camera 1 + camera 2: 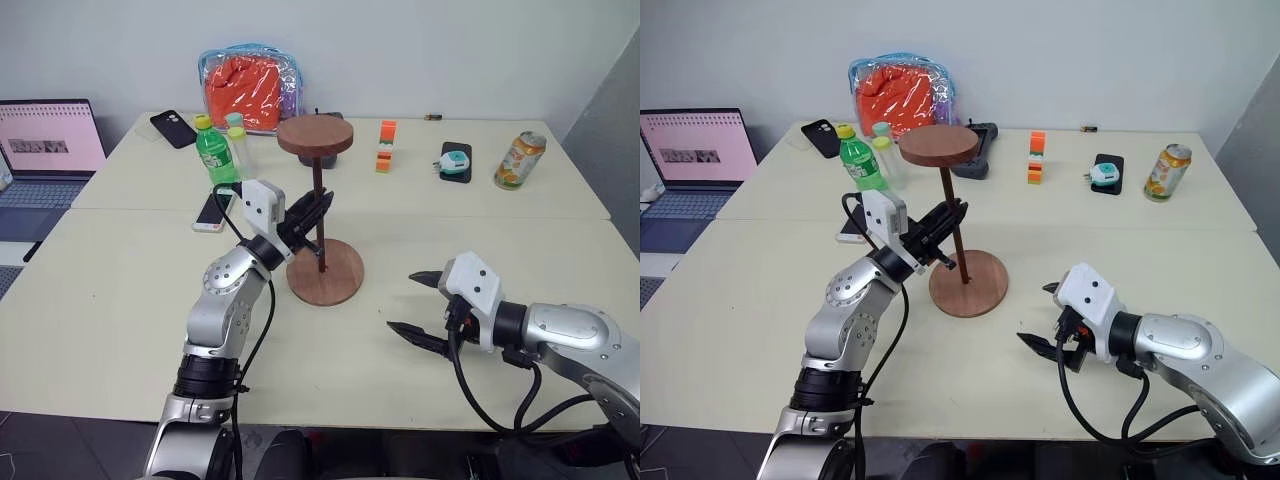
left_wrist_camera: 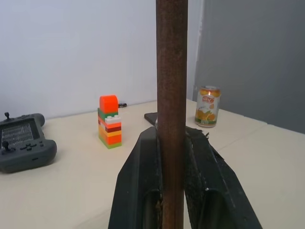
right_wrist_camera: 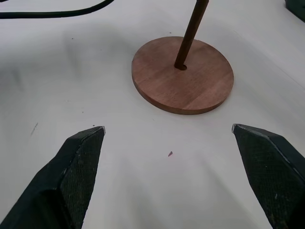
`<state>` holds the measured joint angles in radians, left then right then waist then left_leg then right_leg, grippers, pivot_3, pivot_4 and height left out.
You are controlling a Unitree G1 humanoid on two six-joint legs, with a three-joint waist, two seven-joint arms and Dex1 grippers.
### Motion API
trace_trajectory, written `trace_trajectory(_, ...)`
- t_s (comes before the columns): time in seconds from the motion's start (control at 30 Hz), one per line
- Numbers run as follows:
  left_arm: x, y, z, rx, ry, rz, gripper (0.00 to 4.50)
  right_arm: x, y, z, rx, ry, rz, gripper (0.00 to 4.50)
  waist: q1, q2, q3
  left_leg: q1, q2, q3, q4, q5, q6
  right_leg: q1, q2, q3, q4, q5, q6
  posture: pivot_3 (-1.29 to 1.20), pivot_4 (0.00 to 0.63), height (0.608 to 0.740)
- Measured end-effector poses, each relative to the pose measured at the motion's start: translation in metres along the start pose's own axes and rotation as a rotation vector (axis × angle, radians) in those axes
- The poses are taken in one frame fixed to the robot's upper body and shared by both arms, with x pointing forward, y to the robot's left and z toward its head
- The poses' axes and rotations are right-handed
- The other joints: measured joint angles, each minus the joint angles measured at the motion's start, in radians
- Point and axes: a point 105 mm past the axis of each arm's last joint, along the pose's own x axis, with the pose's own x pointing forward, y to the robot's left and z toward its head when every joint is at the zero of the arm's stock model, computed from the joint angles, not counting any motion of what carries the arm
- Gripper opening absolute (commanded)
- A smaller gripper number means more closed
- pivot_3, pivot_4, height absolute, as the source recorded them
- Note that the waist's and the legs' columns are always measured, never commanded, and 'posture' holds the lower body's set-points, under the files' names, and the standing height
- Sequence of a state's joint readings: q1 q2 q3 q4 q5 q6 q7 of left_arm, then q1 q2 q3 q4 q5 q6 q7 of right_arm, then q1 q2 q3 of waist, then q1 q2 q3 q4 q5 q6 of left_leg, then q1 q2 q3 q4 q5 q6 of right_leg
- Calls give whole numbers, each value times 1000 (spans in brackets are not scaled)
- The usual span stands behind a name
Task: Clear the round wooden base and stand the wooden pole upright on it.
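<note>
The wooden pole (image 1: 319, 215) stands on the round wooden base (image 1: 338, 280), mid-table. Behind lie a bottle (image 1: 214, 152), block stack (image 1: 386, 146) and can (image 1: 519, 160).

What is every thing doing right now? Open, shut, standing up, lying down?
Thin dark-brown wooden pole: upright, its foot in the base's centre hole.
Flat round reddish-brown wooden base: flat on the table, nothing else on it.
Left pincer: shut on the pole.
Right pincer: open, holding nothing.
Laptop: open, screen lit.
Orange drink can: upright.
</note>
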<state>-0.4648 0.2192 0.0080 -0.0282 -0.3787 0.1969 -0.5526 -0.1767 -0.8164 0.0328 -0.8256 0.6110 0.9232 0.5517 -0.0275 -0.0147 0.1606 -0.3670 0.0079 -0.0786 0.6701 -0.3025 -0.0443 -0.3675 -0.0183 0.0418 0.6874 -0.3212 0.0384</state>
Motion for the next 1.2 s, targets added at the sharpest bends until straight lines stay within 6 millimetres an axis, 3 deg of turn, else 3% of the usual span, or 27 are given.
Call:
trace_trajectory(0.23, 1, -12, 2, -4, -4, -37, 244, 0, 1, 0, -3, -1, 11, 4500, 2, 0, 0, -3, 0, 0, -5, 0, 0, -2, -1, -1, -6, 0, 0, 0, 150, 740)
trace_trajectory(0.9, 9, -5, -1, 36, -47, 2, 244, 0, 1, 0, -7, 2, 14, 4500, 3, -1, 1, -4, 0, -1, -5, 0, 0, -2, -1, -1, -7, 0, 0, 0, 150, 740)
trace_trajectory(1.2, -3, -7, -2, 41, -59, 28, 244, 0, 2, -1, -3, 6, 18, 4500, 2, -1, 1, -3, 0, 0, -5, 0, 0, -2, -1, -1, -7, 0, 0, 0, 150, 740)
